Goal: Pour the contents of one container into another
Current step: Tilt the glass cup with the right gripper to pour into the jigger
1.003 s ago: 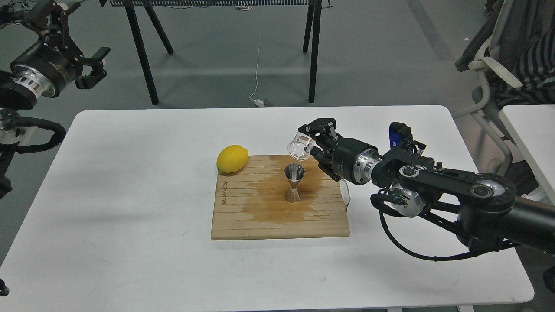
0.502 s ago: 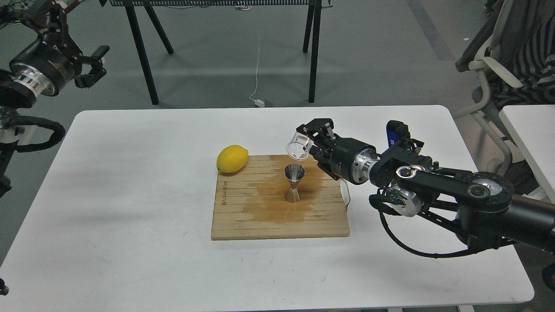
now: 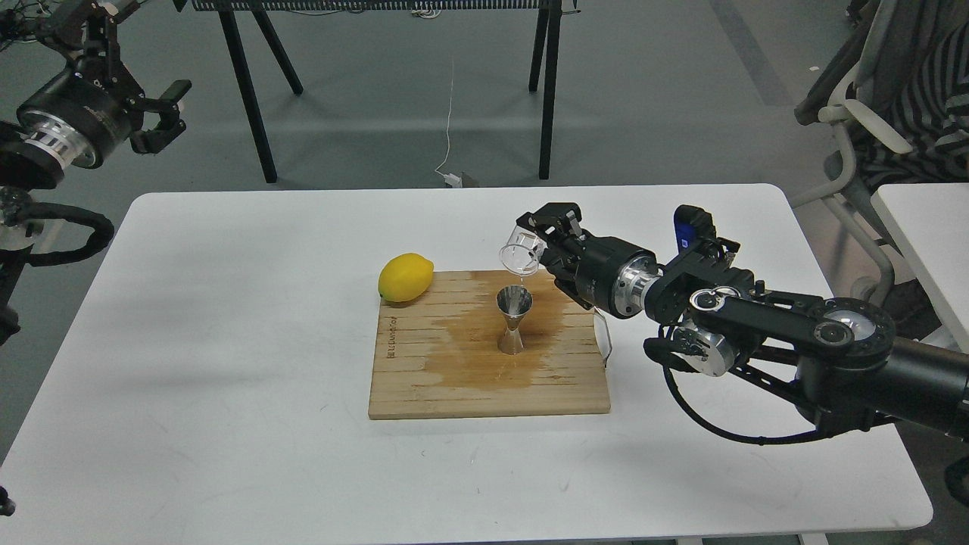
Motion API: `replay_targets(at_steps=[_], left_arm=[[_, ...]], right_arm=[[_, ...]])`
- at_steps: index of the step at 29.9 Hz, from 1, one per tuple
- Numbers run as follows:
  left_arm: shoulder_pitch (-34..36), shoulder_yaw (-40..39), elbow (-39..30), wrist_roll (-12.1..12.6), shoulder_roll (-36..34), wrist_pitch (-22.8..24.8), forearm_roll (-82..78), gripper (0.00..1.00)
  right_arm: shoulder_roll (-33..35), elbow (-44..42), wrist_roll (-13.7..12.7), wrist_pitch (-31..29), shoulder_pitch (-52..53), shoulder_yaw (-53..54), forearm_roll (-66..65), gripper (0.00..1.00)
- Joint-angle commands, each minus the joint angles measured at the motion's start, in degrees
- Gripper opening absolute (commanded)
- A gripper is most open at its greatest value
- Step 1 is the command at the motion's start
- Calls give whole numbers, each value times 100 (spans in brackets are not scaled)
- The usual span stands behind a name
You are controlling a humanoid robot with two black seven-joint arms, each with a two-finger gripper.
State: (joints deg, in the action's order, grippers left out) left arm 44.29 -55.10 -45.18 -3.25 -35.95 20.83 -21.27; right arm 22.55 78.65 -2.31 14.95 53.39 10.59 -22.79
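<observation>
While the glass cup [image 3: 521, 253] is clamped tipped in the right gripper [image 3: 539, 241] above the jigger [image 3: 514, 319], the left gripper [image 3: 160, 113] is held apart, empty; a lemon [image 3: 406, 277] lies on a corner of the wet cutting board [image 3: 424, 378].

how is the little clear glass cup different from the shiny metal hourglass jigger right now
The small clear glass cup is see-through; the shiny steel hourglass jigger is opaque and mirror-like. The cup is tipped on its side in the air, gripped by the right claw; the jigger stands upright on the wet wooden cutting board. The cup is rounded; the jigger pinches to a narrow waist. Both are small open vessels.
</observation>
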Motion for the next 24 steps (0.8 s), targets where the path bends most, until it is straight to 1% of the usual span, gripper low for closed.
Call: replay_targets(at_steps=[1,7,24], left_arm=[[0,0,0,0,9,0,0,100],[0,-9,0,0,0,0,0,100],[44,0,0,0,0,0,0,100]], right_arm=[[-31,-52,3,0,5,-4,-24,12],[-145,-69,20,0,180,-294,-24,12],[-225,-149,29,0,224,-330,-270,12]])
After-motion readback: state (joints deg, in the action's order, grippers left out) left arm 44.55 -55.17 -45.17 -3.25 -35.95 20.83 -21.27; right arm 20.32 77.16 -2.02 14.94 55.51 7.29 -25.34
